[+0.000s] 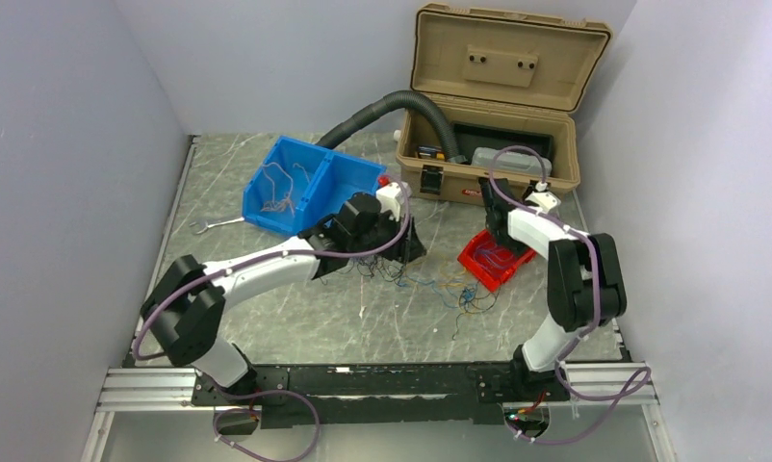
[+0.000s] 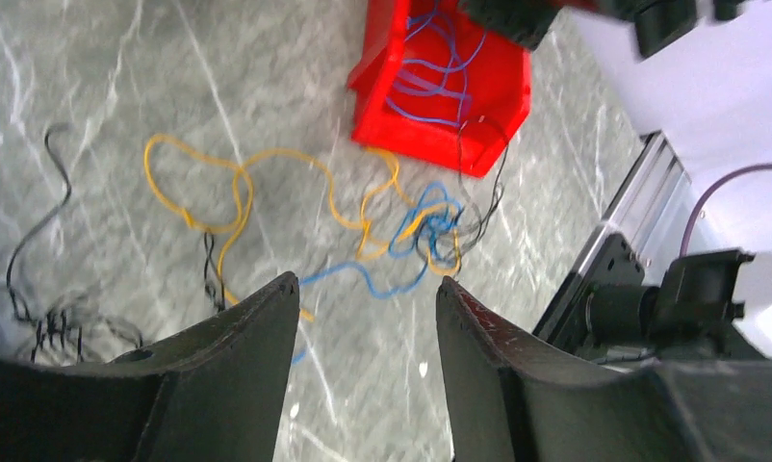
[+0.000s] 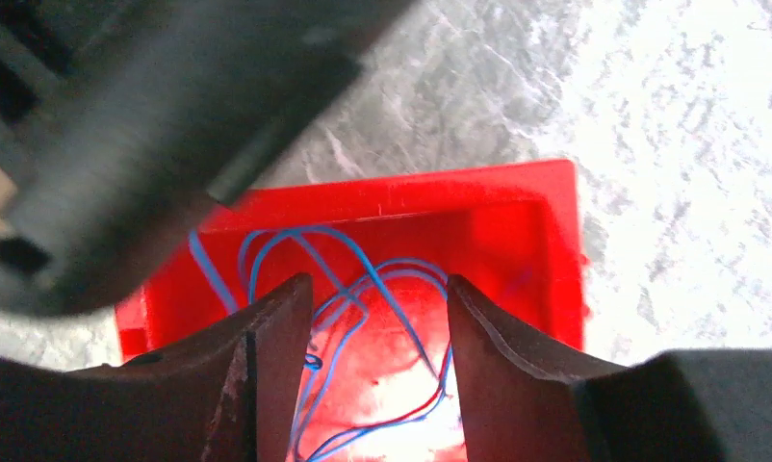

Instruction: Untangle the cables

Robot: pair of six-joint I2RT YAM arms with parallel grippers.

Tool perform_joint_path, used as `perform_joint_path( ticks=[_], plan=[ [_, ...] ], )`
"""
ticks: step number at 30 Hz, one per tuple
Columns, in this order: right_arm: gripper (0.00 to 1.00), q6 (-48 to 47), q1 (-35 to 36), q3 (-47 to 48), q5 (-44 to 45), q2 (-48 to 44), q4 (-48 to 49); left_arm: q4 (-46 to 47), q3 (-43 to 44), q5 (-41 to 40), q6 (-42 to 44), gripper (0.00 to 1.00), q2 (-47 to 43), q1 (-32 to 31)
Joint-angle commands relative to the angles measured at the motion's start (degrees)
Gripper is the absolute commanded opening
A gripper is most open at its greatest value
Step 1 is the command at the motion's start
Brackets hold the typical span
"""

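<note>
A tangle of thin yellow, blue and black cables [image 1: 464, 294] lies on the marbled table, in the left wrist view just beyond my fingertips [image 2: 430, 221]. A long yellow loop [image 2: 238, 178] trails left, and black wires [image 2: 45, 322] lie apart at the far left. My left gripper [image 1: 408, 245] [image 2: 366, 289] hovers open above the table, nothing between its fingers. My right gripper [image 1: 498, 236] [image 3: 380, 289] stands open over the red bin [image 1: 478, 262] [image 3: 555, 221] [image 2: 498, 106]. Loose blue wires [image 3: 363, 289] lie in that bin beneath it.
A blue two-part bin [image 1: 305, 183] at the back left holds whitish wires. A tan toolbox [image 1: 498, 106] stands open at the back with a black corrugated hose [image 1: 382, 106] running into it. A wrench [image 1: 214, 224] lies left of the blue bin. A dark blurred shape [image 3: 151, 125] fills the right wrist view's upper left.
</note>
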Motion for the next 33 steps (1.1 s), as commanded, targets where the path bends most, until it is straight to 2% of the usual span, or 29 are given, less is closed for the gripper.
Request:
perform_joint_path(
  ticks=[1, 11, 15, 18, 20, 25, 28, 31, 32, 33],
  plan=[
    [0.57, -0.6, -0.2, -2.8, -1.3, -8.6, 1.2, -2.9, -5.4, -1.5, 1.9, 0.58, -6.7, -0.1],
    [0.6, -1.1, 0.2, -0.6, -4.5, -14.5, -4.8, -10.9, -10.8, -5.1, 5.4, 0.58, -20.3, 1.3],
    [0.62, -4.4, 0.2, -1.3, -6.4, -19.1, -4.6, -14.0, -13.8, -5.7, 6.3, 0.59, -26.2, 4.5],
    [0.65, -11.8, 0.3, -4.4, -12.2, -23.5, -0.7, -15.3, -17.2, -5.8, 6.4, 0.6, -31.4, 7.8],
    [0.7, -18.3, 0.5, -7.4, -19.1, -27.5, 2.9, -15.4, -20.2, -6.9, 6.4, 0.61, -34.6, 9.2],
    [0.83, -27.6, 3.3, -14.4, -32.8, -35.6, 8.3, -10.4, -27.8, -8.3, 4.5, 0.64, -41.0, 9.3],
    [0.85, -29.6, 7.4, -15.5, -37.3, -37.5, 8.9, -4.5, -33.2, -7.7, 3.5, 0.73, -43.9, 9.3],
    [0.86, -28.9, 13.2, -15.8, -35.9, -37.1, 8.3, 1.2, -36.6, -6.4, 2.9, 0.93, -45.5, 9.3],
    [0.86, -28.2, 14.6, -16.3, -35.7, -36.5, 8.6, 2.0, -37.2, -5.9, 2.9, 0.98, -45.6, 9.2],
    [0.86, -27.5, 15.4, -17.2, -36.2, -36.1, 9.4, 2.4, -37.3, -5.6, 3.0, 0.99, -45.4, 9.2]
  ],
)
